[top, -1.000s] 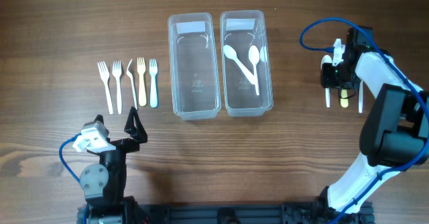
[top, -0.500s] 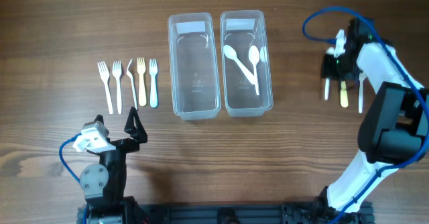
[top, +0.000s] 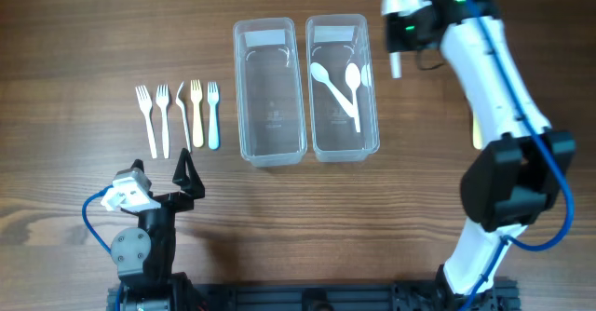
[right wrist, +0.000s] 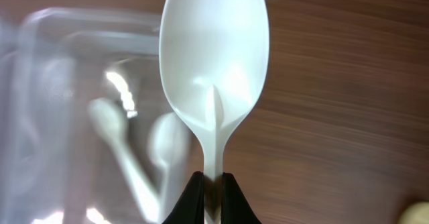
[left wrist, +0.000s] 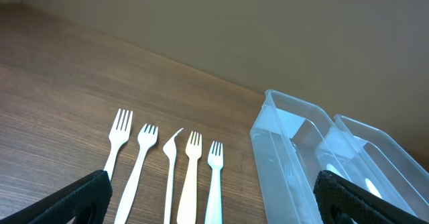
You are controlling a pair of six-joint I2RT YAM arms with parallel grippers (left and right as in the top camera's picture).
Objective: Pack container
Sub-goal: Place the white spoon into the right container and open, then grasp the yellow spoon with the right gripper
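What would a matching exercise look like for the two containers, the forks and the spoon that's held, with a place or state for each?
1. left container
2. right container
3. forks
4. held spoon

A. gripped by the right end effector
B. empty
C. lying in a row on the table
D. holds two spoons

Pairs: 1-B, 2-D, 3-C, 4-A

No words, numbers or signs clear enough to read anywhere. Faint tiny marks pressed into the bottom of the left clear box (top: 271, 115), in the middle of the overhead frame, too small to make out. A pale patch at the top end of it and of the right clear box (top: 331, 136), with no letters to tell on either.
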